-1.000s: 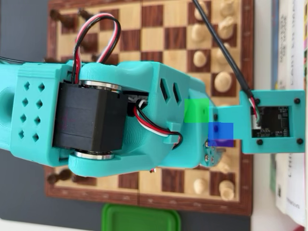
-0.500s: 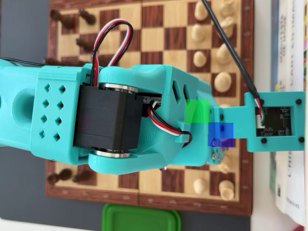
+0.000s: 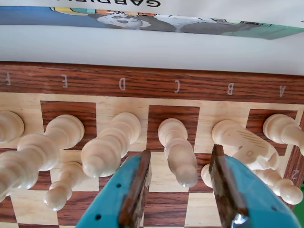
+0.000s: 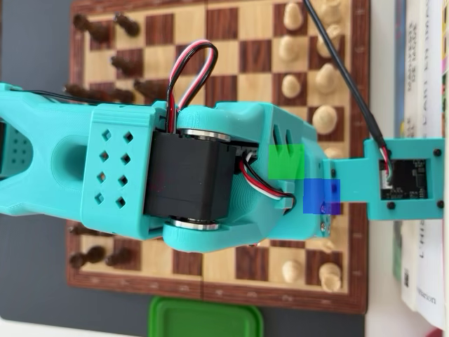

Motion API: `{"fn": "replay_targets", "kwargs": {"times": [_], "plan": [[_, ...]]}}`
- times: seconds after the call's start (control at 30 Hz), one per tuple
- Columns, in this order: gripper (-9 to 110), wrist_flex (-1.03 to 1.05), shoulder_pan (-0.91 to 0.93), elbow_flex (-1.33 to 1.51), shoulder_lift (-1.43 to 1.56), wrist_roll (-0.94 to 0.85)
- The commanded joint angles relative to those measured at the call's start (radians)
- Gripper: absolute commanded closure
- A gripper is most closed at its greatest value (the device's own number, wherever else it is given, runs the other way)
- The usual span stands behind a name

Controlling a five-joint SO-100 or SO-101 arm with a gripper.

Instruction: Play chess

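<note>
Gripper (image 3: 179,190) open around pale bishop (image 3: 178,151), chessboard (image 3: 142,81) edge lettered A to F

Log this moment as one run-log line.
gripper: open | straddling: white piece in C column | contact: none seen | chessboard: white back row standing

Teal arm (image 4: 105,168) outstretched rightward in the overhead view, jaws apart.

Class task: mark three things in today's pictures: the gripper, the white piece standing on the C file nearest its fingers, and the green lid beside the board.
gripper (image 3: 180,178), wrist view, gap midway between its fingertips.
white piece (image 3: 179,153), wrist view, its body.
green lid (image 4: 205,318), overhead view, its top face.
</note>
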Motion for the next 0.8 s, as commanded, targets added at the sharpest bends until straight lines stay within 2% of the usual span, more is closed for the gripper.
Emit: {"fn": "replay_targets", "kwargs": {"times": [0.0, 0.43, 0.6, 0.77], "plan": [[83, -0.006, 0.009, -0.051, 0.011, -0.003], [84, -0.006, 0.031, -0.051, 0.003, -0.003], [88, -0.008, 0.031, -0.051, 0.002, -0.003], [89, -0.012, 0.031, -0.051, 0.002, -0.003]]}}
